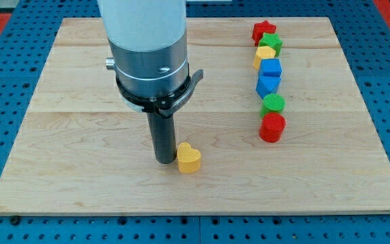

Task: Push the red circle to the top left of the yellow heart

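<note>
The red circle (272, 127) stands at the lower end of a column of blocks on the view's right. The yellow heart (189, 158) lies near the board's bottom middle, far to the left of the red circle. My tip (164, 160) rests on the board just left of the yellow heart, touching or almost touching it. The tip is far from the red circle.
Above the red circle runs a column: green circle (273, 104), blue block (267, 86), blue cube (271, 68), yellow block (265, 55), green star (271, 43), red star (264, 30). The wooden board (80, 135) lies on a blue pegboard. The arm's white body hangs over the top middle.
</note>
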Tool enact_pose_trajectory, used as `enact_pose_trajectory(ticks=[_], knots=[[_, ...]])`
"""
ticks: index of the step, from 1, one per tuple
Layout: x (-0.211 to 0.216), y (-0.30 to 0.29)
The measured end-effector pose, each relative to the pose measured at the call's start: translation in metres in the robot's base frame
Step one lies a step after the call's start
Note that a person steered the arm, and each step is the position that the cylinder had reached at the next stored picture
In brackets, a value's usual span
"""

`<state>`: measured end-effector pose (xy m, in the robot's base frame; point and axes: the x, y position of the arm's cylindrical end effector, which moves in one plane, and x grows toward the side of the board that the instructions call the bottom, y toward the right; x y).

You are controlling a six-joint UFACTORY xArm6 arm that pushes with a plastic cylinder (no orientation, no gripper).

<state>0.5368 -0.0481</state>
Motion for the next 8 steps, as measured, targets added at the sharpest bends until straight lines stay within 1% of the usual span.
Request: enact_pose_trajectory(ticks=[2, 3, 4, 5, 6, 7, 8], knots=[[-0.039, 0.019], [0.008, 0.031], [0.008, 0.037], [-0.019, 0.078], [-0.016, 0.168], [-0.01, 0.222], [-0.058, 0.238]])
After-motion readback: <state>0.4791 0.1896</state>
